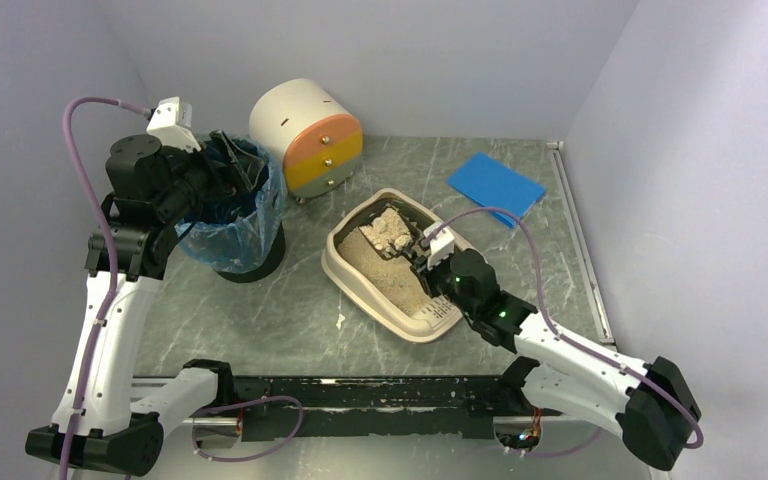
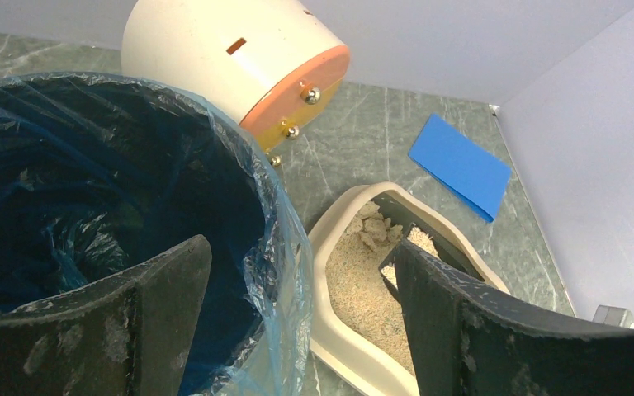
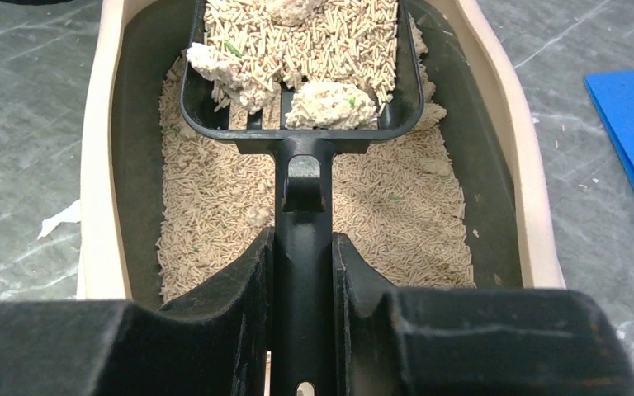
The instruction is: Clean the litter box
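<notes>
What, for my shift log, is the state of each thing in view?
litter box: part-filled with litter.
scoop: loaded with litter and clumps.
bin: lined, open-topped.
drawer unit: drawers shut.
left pincer: open, over the bin.
right pincer: shut on the scoop handle.

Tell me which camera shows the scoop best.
Right wrist view: the scoop fills the frame, clumps and pellets clear, handle clamped in the right end effector. The top view shows it small; the left wrist view, barely an edge.
</notes>
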You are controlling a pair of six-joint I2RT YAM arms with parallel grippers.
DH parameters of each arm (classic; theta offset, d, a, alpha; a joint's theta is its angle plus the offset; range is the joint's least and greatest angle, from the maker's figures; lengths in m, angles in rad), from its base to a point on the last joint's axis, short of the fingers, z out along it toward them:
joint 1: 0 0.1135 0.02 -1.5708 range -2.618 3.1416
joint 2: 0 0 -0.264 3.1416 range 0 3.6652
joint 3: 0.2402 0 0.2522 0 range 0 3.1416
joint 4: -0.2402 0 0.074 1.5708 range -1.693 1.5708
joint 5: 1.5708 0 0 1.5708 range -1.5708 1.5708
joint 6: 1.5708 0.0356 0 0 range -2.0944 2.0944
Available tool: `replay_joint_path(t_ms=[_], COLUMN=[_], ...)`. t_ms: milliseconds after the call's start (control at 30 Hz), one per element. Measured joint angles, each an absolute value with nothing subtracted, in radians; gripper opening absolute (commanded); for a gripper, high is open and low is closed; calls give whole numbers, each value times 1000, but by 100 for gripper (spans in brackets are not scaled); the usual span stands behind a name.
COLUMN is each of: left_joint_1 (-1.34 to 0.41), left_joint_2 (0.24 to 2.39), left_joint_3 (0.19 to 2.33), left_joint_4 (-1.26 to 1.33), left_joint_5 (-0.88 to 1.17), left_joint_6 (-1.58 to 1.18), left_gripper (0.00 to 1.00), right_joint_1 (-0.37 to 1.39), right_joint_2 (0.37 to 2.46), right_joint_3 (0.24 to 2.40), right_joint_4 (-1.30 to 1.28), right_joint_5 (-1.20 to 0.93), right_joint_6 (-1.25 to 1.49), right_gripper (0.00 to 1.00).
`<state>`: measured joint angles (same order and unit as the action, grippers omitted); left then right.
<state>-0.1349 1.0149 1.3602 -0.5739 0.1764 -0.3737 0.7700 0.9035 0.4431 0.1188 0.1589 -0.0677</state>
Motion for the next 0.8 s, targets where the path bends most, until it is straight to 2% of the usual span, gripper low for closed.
replay_joint_path(t_ms=[167, 433, 800], left_joint_1=[-135, -135, -135], left_joint_2=[1015, 1014, 1013], left_joint_3=[1360, 1359, 1359], left_joint_4=[-574, -574, -574], left_joint_5=[176, 176, 176], left_joint_6=[-373, -374, -374], left_gripper=[86, 86, 86], right_joint_1=[780, 780, 780], right_joint_2=[897, 794, 716], right_joint_3=[453, 299, 292], right_joint_4=[115, 278, 323], right_joint_5=[157, 175, 162], right_joint_6=[-9, -5, 50], right_gripper=[0, 0, 0])
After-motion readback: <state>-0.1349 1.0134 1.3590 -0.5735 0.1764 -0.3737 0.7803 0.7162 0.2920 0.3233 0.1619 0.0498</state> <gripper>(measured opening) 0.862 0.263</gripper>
